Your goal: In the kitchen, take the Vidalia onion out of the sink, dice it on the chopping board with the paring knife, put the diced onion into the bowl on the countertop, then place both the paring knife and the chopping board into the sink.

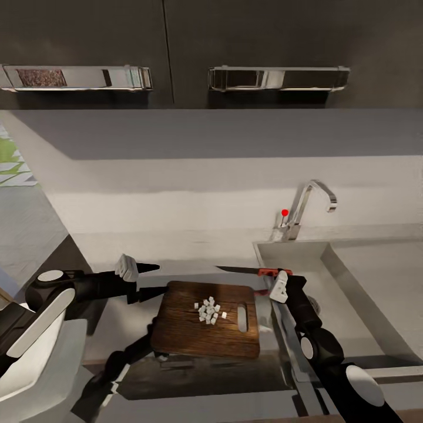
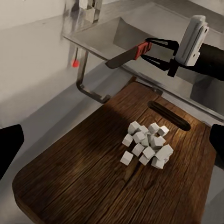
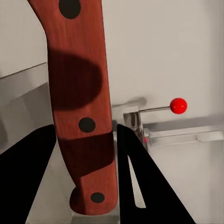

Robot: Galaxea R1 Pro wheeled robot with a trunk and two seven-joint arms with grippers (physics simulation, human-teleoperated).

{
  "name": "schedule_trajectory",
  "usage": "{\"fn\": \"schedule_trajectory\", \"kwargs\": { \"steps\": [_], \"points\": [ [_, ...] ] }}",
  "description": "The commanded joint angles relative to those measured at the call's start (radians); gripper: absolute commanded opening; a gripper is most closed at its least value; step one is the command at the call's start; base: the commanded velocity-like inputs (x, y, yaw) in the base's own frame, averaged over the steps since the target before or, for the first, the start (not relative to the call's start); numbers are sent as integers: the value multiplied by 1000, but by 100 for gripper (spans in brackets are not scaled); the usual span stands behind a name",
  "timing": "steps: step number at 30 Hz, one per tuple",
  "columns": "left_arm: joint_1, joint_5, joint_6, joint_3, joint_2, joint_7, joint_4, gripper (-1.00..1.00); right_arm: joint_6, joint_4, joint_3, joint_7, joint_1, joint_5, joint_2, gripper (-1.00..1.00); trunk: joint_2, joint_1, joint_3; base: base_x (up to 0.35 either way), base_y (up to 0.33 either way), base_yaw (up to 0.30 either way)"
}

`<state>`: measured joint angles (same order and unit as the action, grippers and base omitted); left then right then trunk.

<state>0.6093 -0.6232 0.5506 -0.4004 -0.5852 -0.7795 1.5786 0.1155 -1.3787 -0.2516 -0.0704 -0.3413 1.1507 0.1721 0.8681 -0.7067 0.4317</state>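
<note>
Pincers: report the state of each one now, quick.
Left pincer: open, holding nothing, beside the chopping board with the diced onion on it.
Right pincer: closed on the paring knife by its red handle.

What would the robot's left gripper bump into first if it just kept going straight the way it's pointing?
Probably the chopping board: the left gripper points across it, toward the diced onion and, beyond that, the paring knife held by the right gripper. Its height over the wood is hard to judge.

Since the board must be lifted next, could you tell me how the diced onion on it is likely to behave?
The diced onion lies as loose small cubes, so it would probably slide or scatter if the chopping board tilts. The cubes look light and flat-sided, so unlikely to roll far.
</note>
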Motion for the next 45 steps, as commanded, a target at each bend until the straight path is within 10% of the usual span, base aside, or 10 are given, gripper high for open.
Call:
{"fn": "schedule_trajectory", "kwargs": {
  "steps": [1,10,31,45],
  "points": [
    [1,-9,8,-2,-1,2,0,100,10,-1,-3,-4,-1,10,1,-100,1,0,1,0,-27,0],
    [1,-9,7,-3,4,1,-3,100,7,-25,93,164,-1,5,1,-100,1,0,1,0,-4,0],
    [1,-9,6,-3,5,1,-3,100,-7,-98,216,265,-1,4,2,-100,1,0,1,0,0,0],
    [-56,-6,-43,-4,41,16,-37,100,-64,-71,163,270,56,21,11,-100,1,0,0,0,0,0]
  ]
}}
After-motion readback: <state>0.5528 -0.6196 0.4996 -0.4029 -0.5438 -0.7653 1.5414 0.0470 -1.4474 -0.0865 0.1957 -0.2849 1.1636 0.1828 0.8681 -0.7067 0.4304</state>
